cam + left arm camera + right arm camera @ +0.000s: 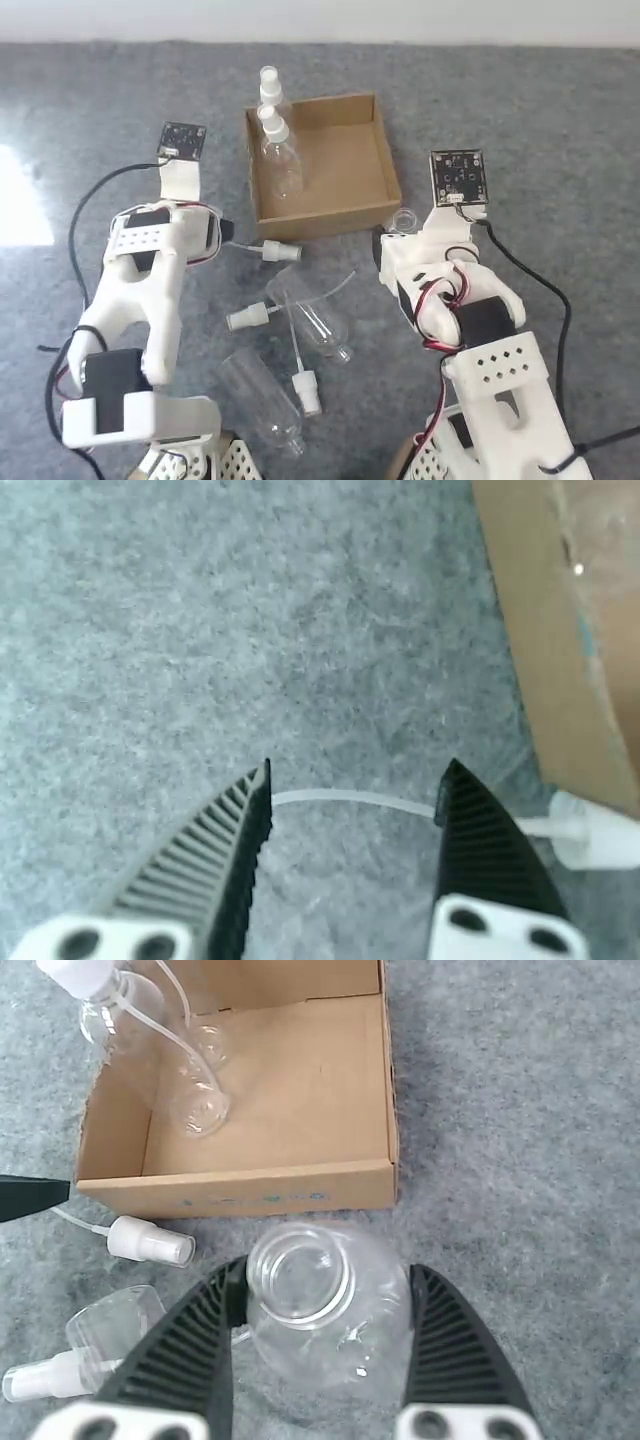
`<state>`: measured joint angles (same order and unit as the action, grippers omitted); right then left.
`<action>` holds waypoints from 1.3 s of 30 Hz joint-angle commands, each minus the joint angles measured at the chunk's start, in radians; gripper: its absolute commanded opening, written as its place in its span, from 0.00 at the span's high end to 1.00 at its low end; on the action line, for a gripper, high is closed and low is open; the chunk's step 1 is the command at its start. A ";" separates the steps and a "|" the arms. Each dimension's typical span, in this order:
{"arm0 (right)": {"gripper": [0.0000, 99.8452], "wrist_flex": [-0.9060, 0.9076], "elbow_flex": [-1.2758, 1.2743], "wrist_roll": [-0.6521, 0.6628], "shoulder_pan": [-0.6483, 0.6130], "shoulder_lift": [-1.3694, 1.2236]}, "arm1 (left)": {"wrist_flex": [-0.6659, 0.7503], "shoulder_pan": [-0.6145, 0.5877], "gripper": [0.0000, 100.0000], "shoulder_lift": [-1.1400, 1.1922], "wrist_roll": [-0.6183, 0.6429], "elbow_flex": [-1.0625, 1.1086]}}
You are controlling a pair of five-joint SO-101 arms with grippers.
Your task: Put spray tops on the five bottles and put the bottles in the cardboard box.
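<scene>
Standing in the box [340, 170] are 2 capped bottles [280, 150]; 2 bare bottles [315, 320] and 3 spray tops [275, 250] lie on the worktop [520, 100]. Left wrist: left tool [360, 775] apart over a thin tube [340, 800]. Right wrist: right tool [325, 1268] clamped on an upright bottle [335, 1325].

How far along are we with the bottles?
Done: two capped bottles stand in the box. In hand: the right claw grips an open bottle by the box; the left claw, open, straddles the tube of a loose top. Left: three tops to fit; the held bottle and two lying bottles to box.
</scene>
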<state>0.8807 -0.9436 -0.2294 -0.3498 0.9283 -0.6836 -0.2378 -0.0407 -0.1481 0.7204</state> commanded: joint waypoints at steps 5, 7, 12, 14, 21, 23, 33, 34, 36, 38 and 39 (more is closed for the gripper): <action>0.92 -0.022 0.014 0.017 0.010 0.031 | -0.155 0.003 0.75 -0.014 -0.074 -0.051; 0.92 -0.022 0.014 0.017 0.010 0.031 | -0.184 0.003 0.75 -0.014 -0.074 -0.051; 0.92 -0.022 0.014 0.017 0.010 0.031 | -0.267 -0.003 0.75 -0.014 -0.068 -0.076; 0.92 -0.022 0.014 0.017 0.010 0.031 | -0.302 -0.015 0.75 -0.014 -0.058 -0.128; 0.92 -0.022 0.014 0.017 0.010 0.031 | -0.308 -0.015 0.75 -0.002 0.075 -0.285; 0.92 -0.022 0.014 0.017 0.010 0.031 | -0.281 -0.002 0.75 -0.002 0.087 -0.289; 0.92 -0.022 0.014 0.054 0.010 0.031 | -0.259 -0.002 0.75 0.187 0.087 -0.383; 0.92 -0.022 0.014 0.054 0.010 0.031 | -0.261 -0.002 0.75 0.216 0.089 -0.397; 0.92 -0.022 0.014 0.054 0.010 0.031 | -0.284 0.000 0.75 0.269 0.089 -0.426; 0.92 -0.022 0.014 0.055 0.010 0.031 | -0.336 0.000 0.75 0.304 0.089 -0.464; 0.92 -0.022 0.014 0.055 0.010 0.031 | -0.370 -0.002 0.75 0.316 0.087 -0.484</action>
<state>0.8807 -0.9436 -0.1941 -0.3498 0.9283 -0.9735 -0.2409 0.2524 -0.0698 0.3414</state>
